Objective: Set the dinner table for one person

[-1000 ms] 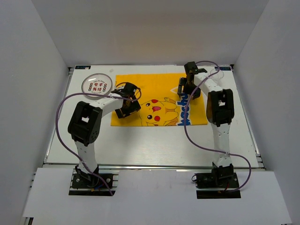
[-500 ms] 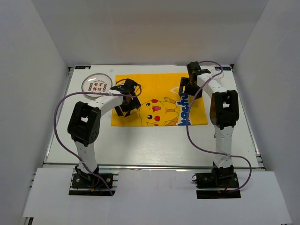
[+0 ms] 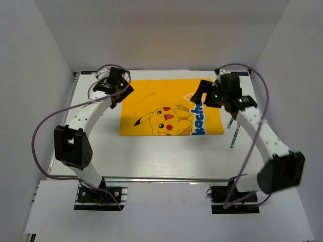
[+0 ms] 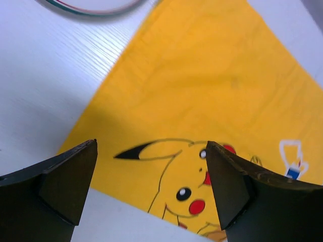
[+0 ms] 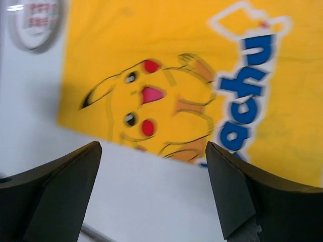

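The white dinner table (image 3: 166,156) carries a yellow cartoon-printed cloth (image 3: 169,108) at its middle back. A round plate with red characters lies at the back left, mostly under my left arm; its rim shows in the left wrist view (image 4: 96,6) and the plate shows in the right wrist view (image 5: 35,20). Two thin green-handled utensils lie on the table right of the cloth. My left gripper (image 3: 118,86) (image 4: 151,151) is open and empty above the cloth's back left corner. My right gripper (image 3: 198,94) (image 5: 153,148) is open and empty, raised over the cloth's right part.
A metal rail (image 3: 166,177) runs along the table's near edge. White walls close in the left, right and back sides. Purple cables loop off both arms.
My left arm has swung from the cloth's left edge to the back left, over the plate. My right arm has swung out to the right, and the thin utensils now show beside the cloth.
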### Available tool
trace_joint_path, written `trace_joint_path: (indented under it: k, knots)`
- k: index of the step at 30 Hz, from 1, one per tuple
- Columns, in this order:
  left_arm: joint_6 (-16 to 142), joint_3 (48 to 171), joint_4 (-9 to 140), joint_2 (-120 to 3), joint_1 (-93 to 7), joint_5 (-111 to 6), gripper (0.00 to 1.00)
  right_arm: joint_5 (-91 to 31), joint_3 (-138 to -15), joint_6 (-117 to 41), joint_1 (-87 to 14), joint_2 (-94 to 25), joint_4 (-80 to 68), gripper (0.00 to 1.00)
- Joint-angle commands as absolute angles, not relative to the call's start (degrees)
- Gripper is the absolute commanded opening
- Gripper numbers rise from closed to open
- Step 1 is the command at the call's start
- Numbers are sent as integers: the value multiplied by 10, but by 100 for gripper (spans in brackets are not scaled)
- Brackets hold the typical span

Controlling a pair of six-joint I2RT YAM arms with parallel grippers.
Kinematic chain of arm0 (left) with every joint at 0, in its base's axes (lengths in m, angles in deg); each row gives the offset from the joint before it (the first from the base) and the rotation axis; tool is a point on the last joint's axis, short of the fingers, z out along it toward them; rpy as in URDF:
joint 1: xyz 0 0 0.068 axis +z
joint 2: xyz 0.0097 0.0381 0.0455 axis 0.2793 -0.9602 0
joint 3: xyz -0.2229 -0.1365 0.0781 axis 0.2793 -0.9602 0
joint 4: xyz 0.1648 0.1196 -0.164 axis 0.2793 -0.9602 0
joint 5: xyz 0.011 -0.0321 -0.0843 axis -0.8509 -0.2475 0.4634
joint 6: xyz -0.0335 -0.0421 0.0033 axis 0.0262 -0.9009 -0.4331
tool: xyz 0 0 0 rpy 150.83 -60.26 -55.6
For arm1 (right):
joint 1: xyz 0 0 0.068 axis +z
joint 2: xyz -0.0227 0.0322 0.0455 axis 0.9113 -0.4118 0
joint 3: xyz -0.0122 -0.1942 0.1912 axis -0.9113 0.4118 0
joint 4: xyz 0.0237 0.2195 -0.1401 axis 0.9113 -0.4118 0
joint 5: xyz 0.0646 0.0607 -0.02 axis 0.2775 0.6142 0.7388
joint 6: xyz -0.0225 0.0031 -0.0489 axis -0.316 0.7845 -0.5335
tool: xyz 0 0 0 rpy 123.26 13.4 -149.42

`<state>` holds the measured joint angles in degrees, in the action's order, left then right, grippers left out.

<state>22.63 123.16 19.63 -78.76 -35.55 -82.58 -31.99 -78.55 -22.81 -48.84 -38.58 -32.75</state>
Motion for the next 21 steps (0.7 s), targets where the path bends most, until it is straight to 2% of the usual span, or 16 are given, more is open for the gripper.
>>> trace_joint_path:
  k: [1,5,9,13,19,21]
  knots:
    - [212,1212,218,-775,-277,-809,98,-186,-657,-176,-477,-246,-191,89]
    - [184,1197,263,-806,-201,-766,98,-59,-520,-112,-468,-114,-131,89]
    - [149,1140,330,-818,-146,-731,98,19,-476,-63,-463,-14,-103,89]
    - [146,1097,423,-823,-111,-705,98,51,-486,-48,-459,34,-128,89]
    - [148,1111,443,-900,-74,-659,95,63,-517,-79,-458,86,-212,89]
    - [154,1089,490,-904,-63,-661,95,57,-522,-90,-458,100,-243,89]
